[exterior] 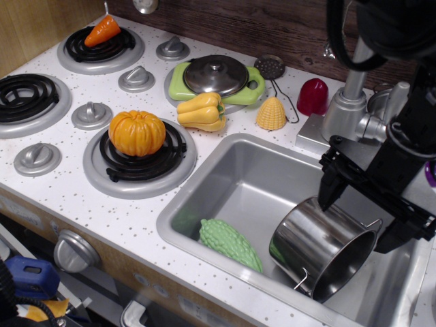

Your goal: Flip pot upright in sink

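The shiny steel pot (320, 245) lies tilted on its side in the right part of the grey sink (238, 180), its mouth facing the front right and its wire handles showing at the rim. My black gripper (357, 218) hangs just above the pot's upper back edge, open, with one finger (328, 187) at the left and the other (395, 235) at the right of the rim. It holds nothing.
A green bumpy vegetable (229, 243) lies in the sink left of the pot. The faucet (351, 102) stands behind the sink. A red cup (313, 96), corn (271, 113), yellow pepper (201, 111), lidded green pan (216, 76) and pumpkin (137, 132) sit on the counter.
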